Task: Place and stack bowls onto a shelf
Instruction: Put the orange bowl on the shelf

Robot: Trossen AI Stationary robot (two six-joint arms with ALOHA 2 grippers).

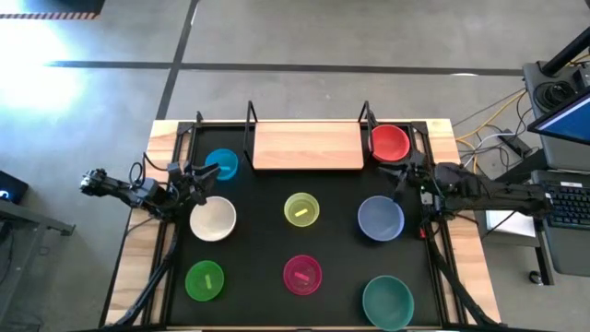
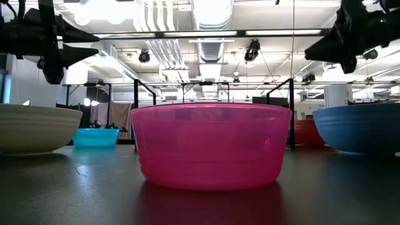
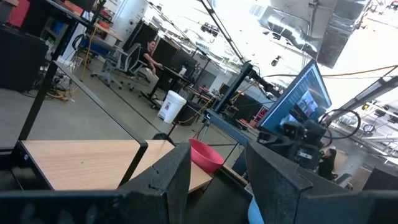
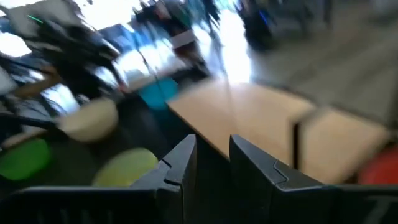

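The shelf (image 1: 307,146), a light wooden board with black uprights, stands at the mat's far edge with nothing on it. A red bowl (image 1: 390,142) stands by its right end and a blue bowl (image 1: 222,164) by its left end. White (image 1: 213,219), yellow (image 1: 301,209) and grey-blue (image 1: 381,219) bowls form a middle row. Green (image 1: 205,280), magenta (image 2: 212,147) and teal (image 1: 388,301) bowls sit upright near the front. My left gripper (image 3: 217,155) hangs open above the mat between the blue and white bowls. My right gripper (image 4: 213,146) hangs open between the red and grey-blue bowls.
A black mat (image 1: 341,249) covers the wooden table (image 1: 138,267) and carries all the bowls. Monitors, a keyboard and cables (image 1: 562,138) stand past the table's right edge. In the left wrist view a person (image 3: 149,53) sits far off in the room.
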